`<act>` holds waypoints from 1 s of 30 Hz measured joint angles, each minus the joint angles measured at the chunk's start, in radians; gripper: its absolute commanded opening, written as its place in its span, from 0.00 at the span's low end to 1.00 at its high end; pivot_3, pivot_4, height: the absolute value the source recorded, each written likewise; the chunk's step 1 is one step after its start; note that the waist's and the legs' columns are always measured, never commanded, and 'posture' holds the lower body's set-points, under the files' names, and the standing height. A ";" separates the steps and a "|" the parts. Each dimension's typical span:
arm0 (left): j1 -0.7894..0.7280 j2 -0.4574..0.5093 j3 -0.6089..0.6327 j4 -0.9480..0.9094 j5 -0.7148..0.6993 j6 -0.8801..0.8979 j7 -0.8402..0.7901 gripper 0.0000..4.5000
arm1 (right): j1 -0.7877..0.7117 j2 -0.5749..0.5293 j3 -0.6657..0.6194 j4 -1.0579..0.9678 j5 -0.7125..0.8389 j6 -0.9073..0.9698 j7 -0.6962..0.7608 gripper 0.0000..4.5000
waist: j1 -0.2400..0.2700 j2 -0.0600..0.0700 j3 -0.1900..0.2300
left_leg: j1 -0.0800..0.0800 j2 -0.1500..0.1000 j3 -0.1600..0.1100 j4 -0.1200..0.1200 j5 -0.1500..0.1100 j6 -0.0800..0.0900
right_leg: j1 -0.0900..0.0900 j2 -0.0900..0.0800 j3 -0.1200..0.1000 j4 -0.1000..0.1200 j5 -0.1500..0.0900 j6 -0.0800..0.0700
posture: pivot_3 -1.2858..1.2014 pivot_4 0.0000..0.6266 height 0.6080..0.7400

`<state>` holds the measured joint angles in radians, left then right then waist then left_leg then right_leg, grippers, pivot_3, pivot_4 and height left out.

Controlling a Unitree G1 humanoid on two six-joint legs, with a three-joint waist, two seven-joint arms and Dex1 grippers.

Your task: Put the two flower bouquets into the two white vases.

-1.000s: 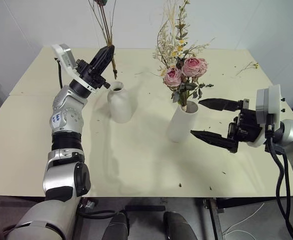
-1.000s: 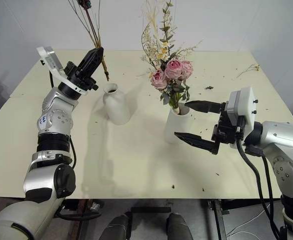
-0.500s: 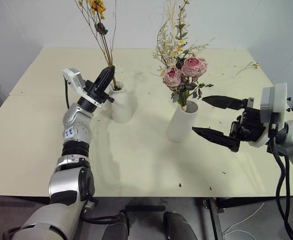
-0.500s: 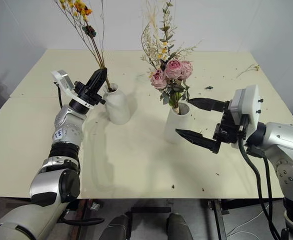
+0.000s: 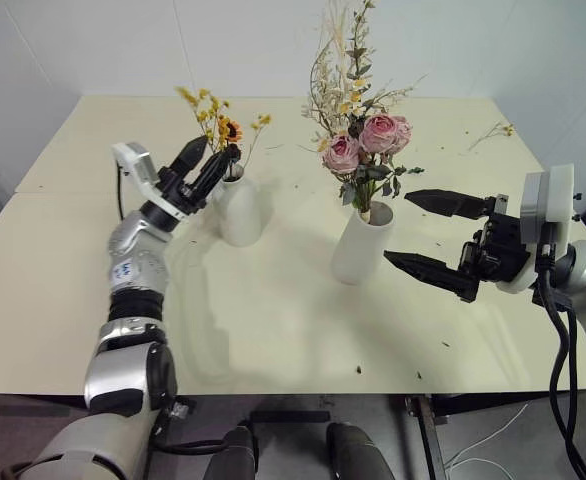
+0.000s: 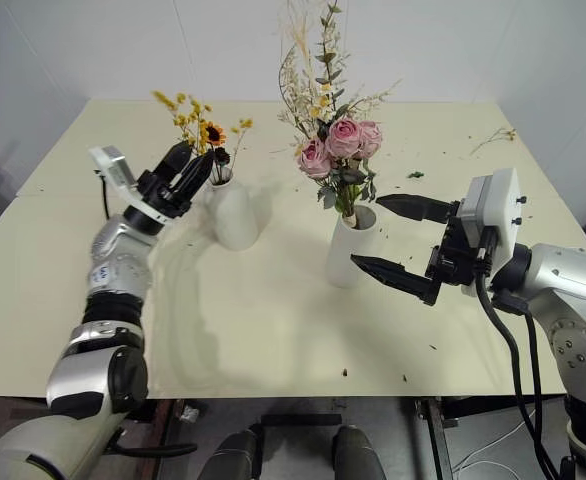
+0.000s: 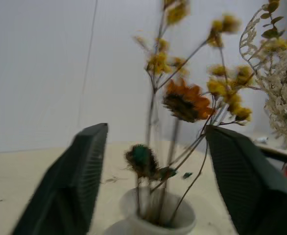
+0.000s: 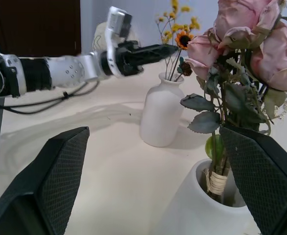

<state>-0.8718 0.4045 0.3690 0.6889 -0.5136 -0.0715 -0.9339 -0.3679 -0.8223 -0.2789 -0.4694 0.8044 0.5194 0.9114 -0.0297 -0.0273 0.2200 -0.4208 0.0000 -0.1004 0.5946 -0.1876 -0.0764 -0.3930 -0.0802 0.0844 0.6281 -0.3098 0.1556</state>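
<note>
Standing on the cream table (image 5: 273, 320), the short rounded white vase (image 5: 240, 208) held the small bunch of yellow-orange dried flowers (image 5: 221, 127), its thin stems dropping into the narrow neck. The left gripper (image 5: 205, 163) sat just to the left of that neck with its two black fingers spread apart, one on either side of the stems and closed on nothing; the left wrist view showed the stems running up through the gap between the fingers (image 7: 77, 181) without either pad pressing on them. To the right of this vase, and a little nearer, stood the taller tapered white vase (image 5: 363, 243), holding the large bunch of pink roses (image 5: 371, 140) with green leaves and tall pale grasses rising well above it. The right gripper (image 5: 428, 235) hung just to the right of the taller vase, pointing left toward it, its fingers spread wide, one above the other, and holding nothing; no finger touched the vase or the roses. A loose twig (image 5: 495, 131) lay at the far right of the table, well apart from both vases, and small plant scraps (image 5: 359, 370) dotted the near edge.
</note>
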 measured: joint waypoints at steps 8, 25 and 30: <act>0.141 0.235 -0.021 -0.152 0.027 0.129 -0.072 0.99 | -0.001 0.016 0.010 0.045 -0.009 -0.018 0.030 1.00 | 0.004 0.000 0.000 | 0.000 0.000 0.000 0.000 0.000 0.000 | 0.001 0.000 0.000 0.000 0.000 -0.001 | 0.52 0.24 1.00; 0.469 0.424 -0.041 -0.672 -0.077 0.472 -0.177 0.99 | 0.004 0.006 -0.040 0.315 -0.094 -0.099 0.142 1.00 | -0.001 0.000 -0.001 | 0.002 0.003 0.002 -0.004 0.000 0.000 | 0.000 0.001 0.000 0.000 -0.001 -0.005 | 0.52 0.24 1.00; 0.491 0.418 -0.024 -0.681 -0.080 0.468 -0.158 0.99 | 0.003 -0.006 -0.040 0.321 -0.113 -0.104 0.158 1.00 | 0.001 0.000 -0.001 | 0.002 0.003 0.002 -0.003 0.000 0.000 | 0.000 0.001 0.000 -0.001 -0.001 -0.005 | 0.52 0.24 1.00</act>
